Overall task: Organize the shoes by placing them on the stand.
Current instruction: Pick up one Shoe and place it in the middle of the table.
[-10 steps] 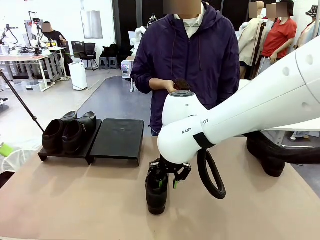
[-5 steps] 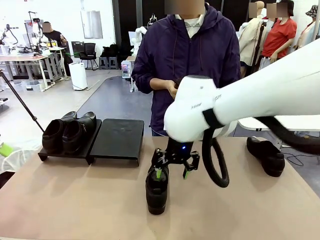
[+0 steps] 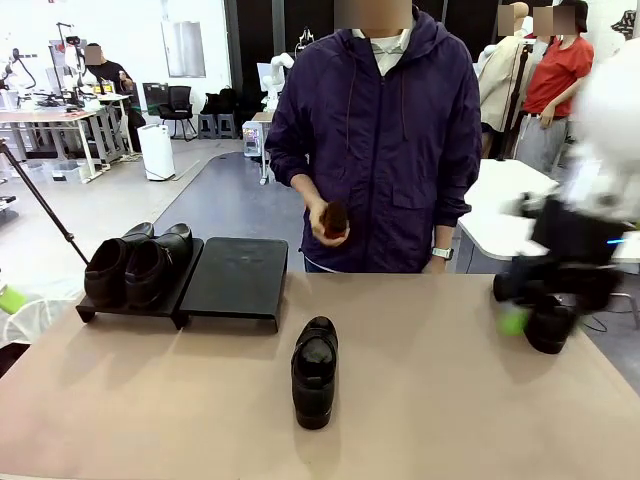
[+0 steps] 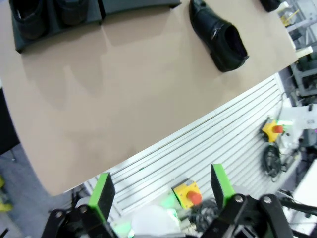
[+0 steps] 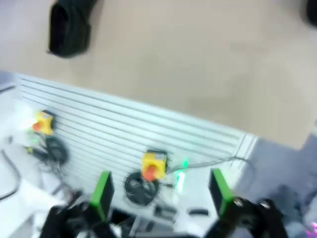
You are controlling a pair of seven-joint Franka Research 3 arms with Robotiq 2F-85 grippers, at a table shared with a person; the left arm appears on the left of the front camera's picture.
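While two shoes (image 3: 135,265) sit side by side on the left platform of the stand (image 3: 235,275), its right platform is bare. A third shoe (image 3: 315,370) lies mid-table (image 3: 150,400), and a fourth shoe (image 3: 552,335) near the right edge. The left gripper (image 4: 161,188) and right gripper (image 5: 158,191) both gape empty, so fetching seems in hand: next, grasp a loose shoe and carry it to the bare platform.

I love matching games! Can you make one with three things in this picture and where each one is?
Things:
1 pair of glossy black leather loafers
2 lone black leather loafer
3 small brown round object

Places:
A in the person's hand
B middle of the tan table
C left half of the flat black stand

Pairs: 1-C, 2-B, 3-A
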